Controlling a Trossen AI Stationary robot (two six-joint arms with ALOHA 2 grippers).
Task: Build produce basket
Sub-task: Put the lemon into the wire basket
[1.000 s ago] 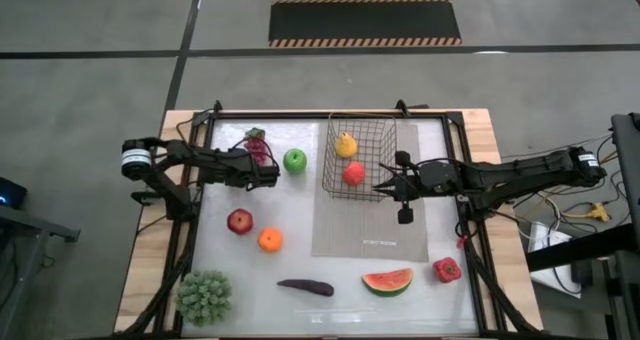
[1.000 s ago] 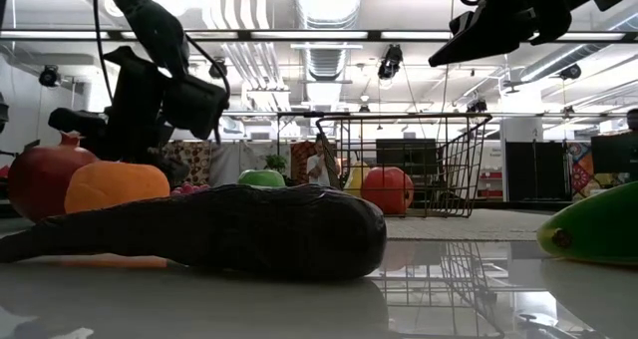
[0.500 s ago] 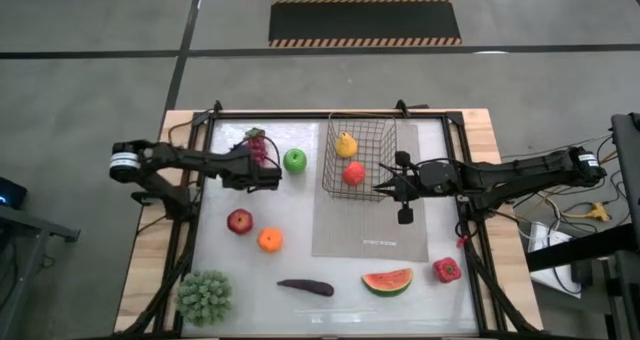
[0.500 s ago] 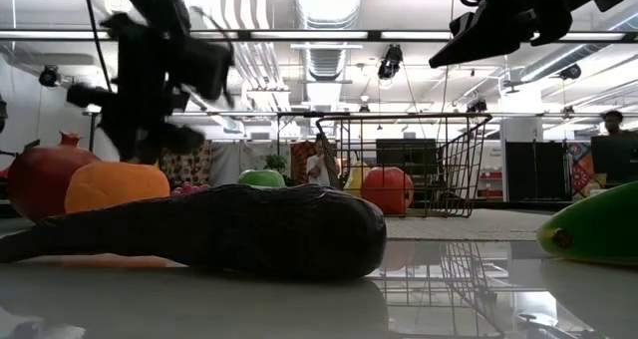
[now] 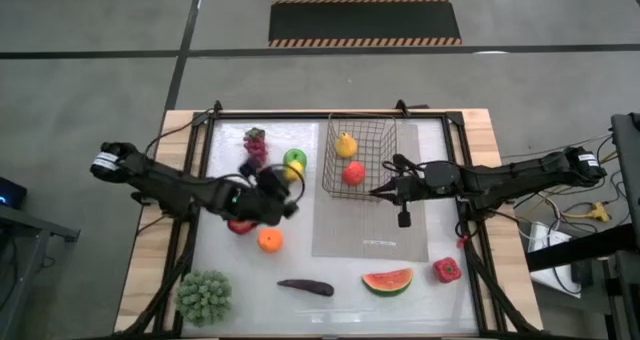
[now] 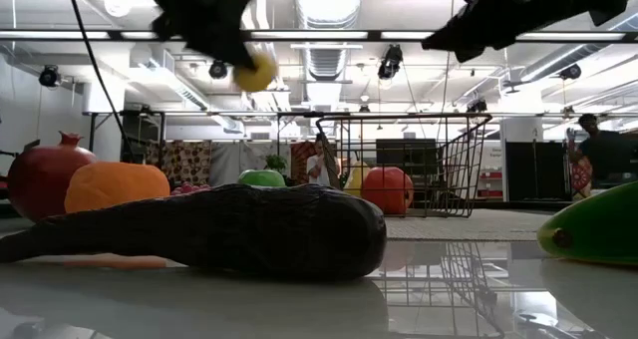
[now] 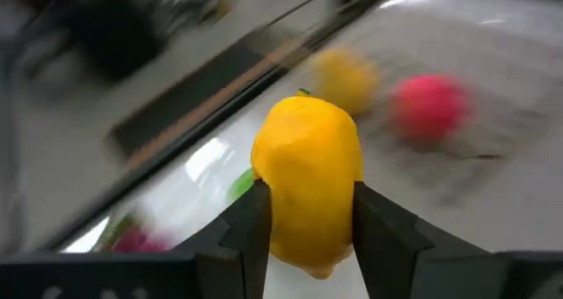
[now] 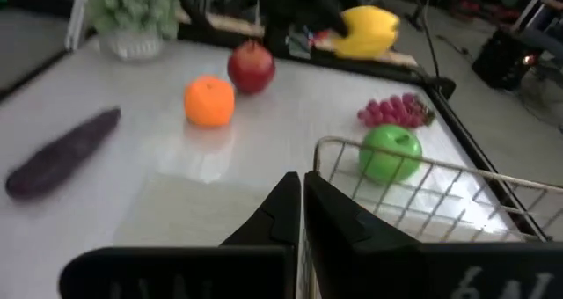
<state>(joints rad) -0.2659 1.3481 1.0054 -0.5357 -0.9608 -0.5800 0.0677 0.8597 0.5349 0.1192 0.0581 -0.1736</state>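
Lemon-yellow toy fruit (image 7: pixel 306 185) sits clamped between the left gripper's (image 5: pixel 283 188) fingers, raised above the table just beside the green apple (image 5: pixel 295 161), well left of the basket (image 5: pixel 361 158). The right gripper (image 5: pixel 381 191), fingers pressed together and empty, hovers at the basket's near edge. Print on the grey mat (image 5: pixel 368 242) is too small to read.

White table (image 5: pixel 300 305) — produce, basket (image 5: pixel 330 170), mat (image 5: pixel 370 245)
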